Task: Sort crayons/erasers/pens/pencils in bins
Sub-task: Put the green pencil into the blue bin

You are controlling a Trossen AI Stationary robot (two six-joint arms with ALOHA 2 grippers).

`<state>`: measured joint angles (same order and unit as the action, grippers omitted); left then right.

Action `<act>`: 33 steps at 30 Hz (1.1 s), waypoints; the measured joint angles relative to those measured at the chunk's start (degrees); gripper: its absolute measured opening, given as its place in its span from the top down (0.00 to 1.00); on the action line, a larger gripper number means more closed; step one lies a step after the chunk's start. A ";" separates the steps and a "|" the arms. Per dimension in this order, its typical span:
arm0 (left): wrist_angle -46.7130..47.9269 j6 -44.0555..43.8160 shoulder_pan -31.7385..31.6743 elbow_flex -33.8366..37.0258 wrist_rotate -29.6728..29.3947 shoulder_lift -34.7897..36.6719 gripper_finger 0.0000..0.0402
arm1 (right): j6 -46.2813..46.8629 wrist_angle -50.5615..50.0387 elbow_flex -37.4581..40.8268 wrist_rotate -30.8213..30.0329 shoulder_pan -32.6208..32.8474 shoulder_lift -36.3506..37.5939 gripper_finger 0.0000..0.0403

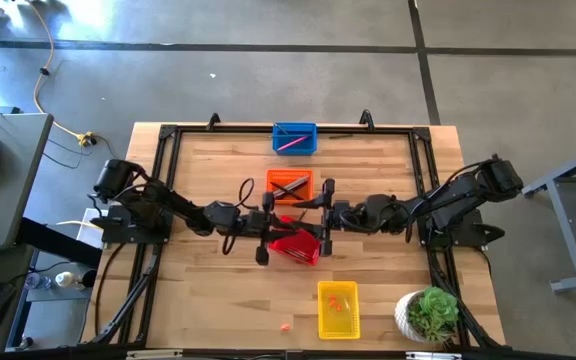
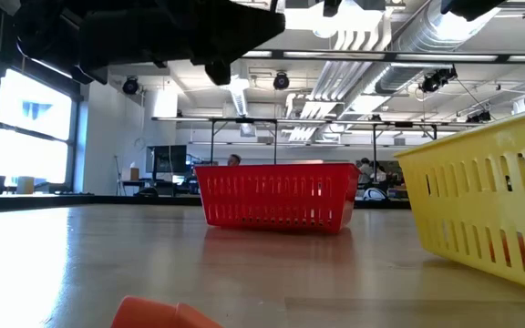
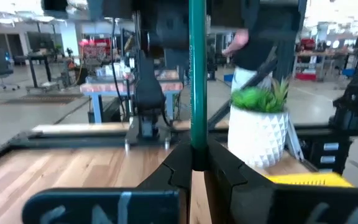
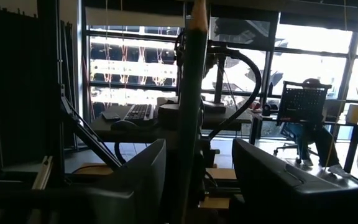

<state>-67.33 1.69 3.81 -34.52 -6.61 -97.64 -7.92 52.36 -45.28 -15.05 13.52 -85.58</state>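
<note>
The thin green pencil [image 3: 197, 74] stands upright, clamped between my left gripper [image 3: 191, 163] fingers above the table's middle. My right gripper [image 4: 194, 168], jaws apart, brackets the same pencil. The red plastic mesh basket [image 1: 295, 245] lies tilted below, orange basket [image 1: 289, 185] at 12 o'clock, blue basket [image 1: 294, 138] beyond, yellow basket [image 1: 337, 309] at 5 o'clock.

One camera looks straight down on the whole table [image 1: 218, 290]. A second sits at tabletop level, close to the yellow basket [image 2: 276, 194], which both show. The wrist cameras face opposite ways.
</note>
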 joint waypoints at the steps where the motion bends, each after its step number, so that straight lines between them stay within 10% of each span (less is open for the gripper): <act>1: -0.41 0.00 0.00 -0.02 0.02 0.19 0.98 | 0.01 0.00 0.00 -0.02 0.00 0.00 0.56; 33: 0.20 0.46 0.00 0.02 0.09 0.15 0.98 | -1.40 0.23 4.67 -2.78 1.86 4.22 0.40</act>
<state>-67.13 2.15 3.81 -34.50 -6.52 -97.49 -9.32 52.59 -40.60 -17.83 15.38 -81.36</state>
